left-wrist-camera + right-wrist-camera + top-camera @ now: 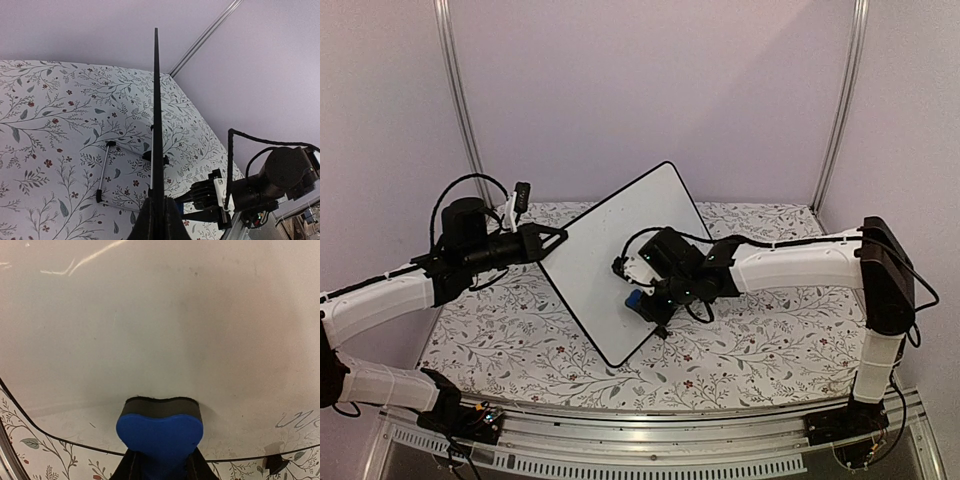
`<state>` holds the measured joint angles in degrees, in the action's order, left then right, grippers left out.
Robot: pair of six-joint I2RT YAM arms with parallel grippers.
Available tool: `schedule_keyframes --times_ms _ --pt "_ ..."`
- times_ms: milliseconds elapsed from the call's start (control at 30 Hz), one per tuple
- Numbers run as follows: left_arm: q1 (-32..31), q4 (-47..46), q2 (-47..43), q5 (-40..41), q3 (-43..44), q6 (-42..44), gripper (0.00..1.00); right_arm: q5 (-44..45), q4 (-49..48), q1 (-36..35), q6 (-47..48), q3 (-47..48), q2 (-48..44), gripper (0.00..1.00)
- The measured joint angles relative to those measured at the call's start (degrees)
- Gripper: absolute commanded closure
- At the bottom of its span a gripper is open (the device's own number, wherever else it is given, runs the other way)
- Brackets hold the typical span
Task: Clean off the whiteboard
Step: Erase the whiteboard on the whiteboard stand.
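The whiteboard [605,250] stands tilted like a diamond over the middle of the table. My left gripper [560,240] is shut on its left corner. From the left wrist the whiteboard [156,110] shows edge-on, rising out of my left gripper [159,222]. My right gripper [642,300] is shut on a blue eraser [633,298] and holds it against the board's lower right face. In the right wrist view the eraser [160,429] presses its dark felt on the glossy whiteboard [160,325], clamped by the right gripper [161,467]. Faint handwriting [297,419] shows at the lower right.
A floral tablecloth [760,340] covers the table. The board's metal stand leg [103,172] hangs behind it above the cloth. Metal poles [840,100] rise at the back corners, and an aluminium rail [650,440] runs along the near edge. The right arm [280,175] shows in the left wrist view.
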<state>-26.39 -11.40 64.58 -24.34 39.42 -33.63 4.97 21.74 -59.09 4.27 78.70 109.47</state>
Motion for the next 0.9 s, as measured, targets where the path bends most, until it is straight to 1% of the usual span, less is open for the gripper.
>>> schedule_keyframes --times_ms 167,300,433,567,700,900 --pt "0.0 0.0 0.0 0.2 0.0 0.0 1.0 0.0 0.9 -0.7 1.4 6.9 1.4 1.0" --pt "0.0 0.0 0.0 0.2 0.0 0.0 1.0 0.0 -0.3 -1.0 1.9 7.3 1.5 1.0" --pt "0.0 0.2 0.0 0.5 0.0 0.0 1.0 0.0 -3.7 -1.2 1.8 4.6 1.0 1.0" --pt "0.0 0.1 0.0 0.4 0.0 0.0 1.0 0.1 -6.4 -1.4 1.0 -2.3 -0.8 1.0" --pt "0.0 0.0 0.0 0.2 0.0 0.0 1.0 0.1 -6.1 -1.6 0.0 -7.9 -1.4 1.0" --pt "0.0 -0.4 0.0 -0.5 0.0 0.0 1.0 0.1 -4.9 -1.7 -0.6 -8.3 -1.4 1.0"
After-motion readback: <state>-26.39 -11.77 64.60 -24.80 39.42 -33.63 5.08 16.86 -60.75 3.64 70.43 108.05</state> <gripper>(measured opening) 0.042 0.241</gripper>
